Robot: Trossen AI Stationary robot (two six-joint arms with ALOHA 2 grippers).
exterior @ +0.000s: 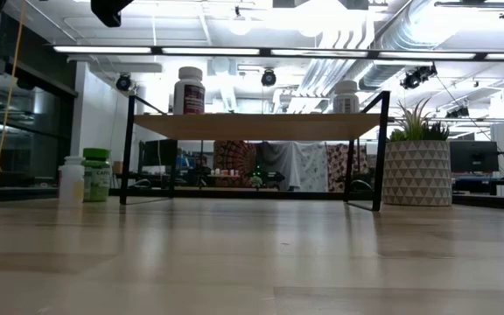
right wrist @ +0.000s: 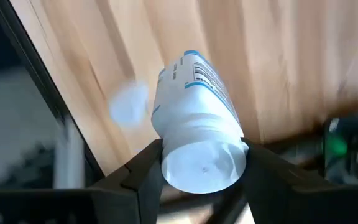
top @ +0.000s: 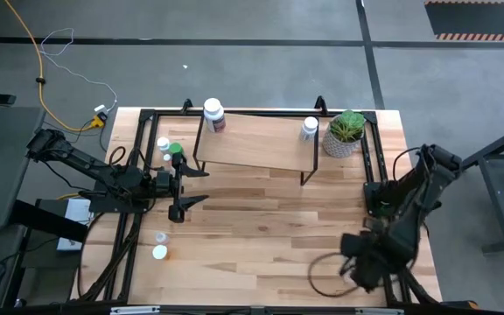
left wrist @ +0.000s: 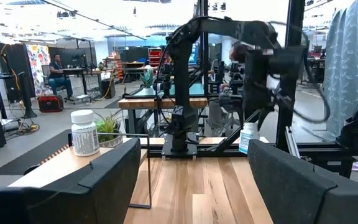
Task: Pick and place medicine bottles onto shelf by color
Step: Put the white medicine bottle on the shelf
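Right tool [right wrist: 201,155], well above the near right part of the desk [top: 269,227], clamped on a white bottle [right wrist: 197,134]: the two dark fingers [right wrist: 145,168] press its sides at one end, and the rest of the body, with a blue-printed label, sticks out beyond them at a tilt. Judged risk: the hold is short and sits at one end of a smooth round body, so the bottle may pivot or slip out during a swing toward the shelf [top: 252,144]. A tilted bottle set down on the board is also likely to topple and roll off.

Left tool [top: 185,185], fingers apart and holding nothing, waits at the left side of the desk. Just beyond it stands a small group of bottles, among them a green-capped bottle [top: 175,150] and a white-capped bottle [top: 163,143]; two more small white bottles [top: 159,252] lie behind it toward the near edge.

The shelf is far across the desk from the right tool and carries a dark-labelled bottle [top: 213,115] at one far corner and a white bottle with a label [top: 310,129] at the other, beside a potted plant [top: 346,133]. Judged risk: a sweep toward that end could knock either the standing bottle or the plant
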